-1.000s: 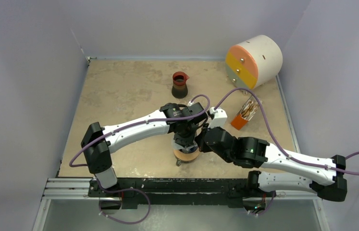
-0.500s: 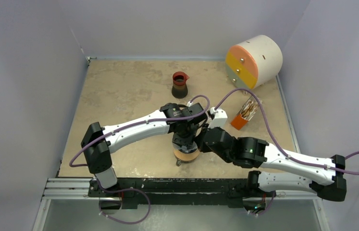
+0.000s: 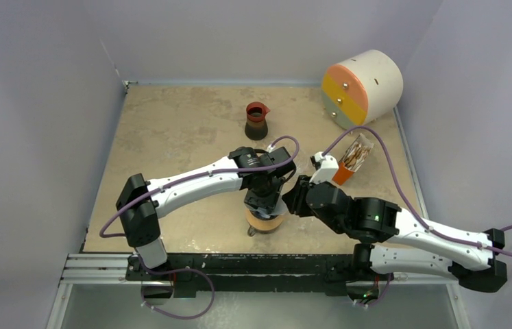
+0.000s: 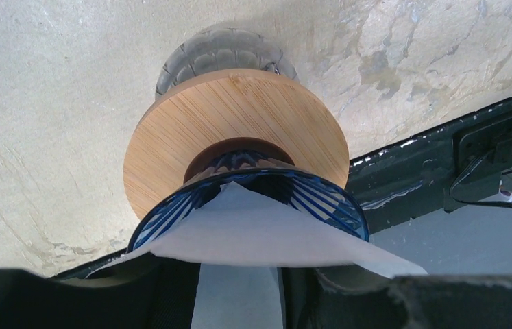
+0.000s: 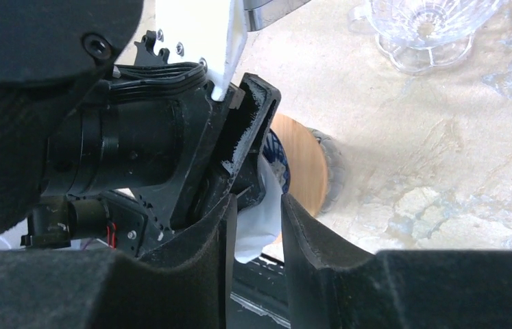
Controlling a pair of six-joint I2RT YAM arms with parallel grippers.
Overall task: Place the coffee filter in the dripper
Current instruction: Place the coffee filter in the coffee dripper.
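Filter paper first: the white coffee filter [image 4: 253,229] lies tipped into the dripper [image 4: 321,202]. Its narrow end reaches into the blue ribbed cone and its wide edge fans out past the near rim on both sides, with bare ribs showing beside it. The dripper stands in the wooden ring [image 4: 239,113], which rests on a glass cup [image 4: 218,48] (only its scalloped shoulder shows past the wood). My left gripper [image 4: 239,274] hangs directly above the dripper. The gap between its fingers is empty, and the filter lies just beyond their tips. My right gripper [image 3: 293,201] is just to the right of the dripper, fingers a narrow gap apart and holding nothing I can make out. Behind the dripper stands a dark flask [image 3: 256,122] with a red rim. Behind and right of the dripper is an orange holder [image 3: 340,173] of sticks, and well beyond it a white drum [image 3: 366,86] lies on its side, all on the tan table [image 3: 171,137]
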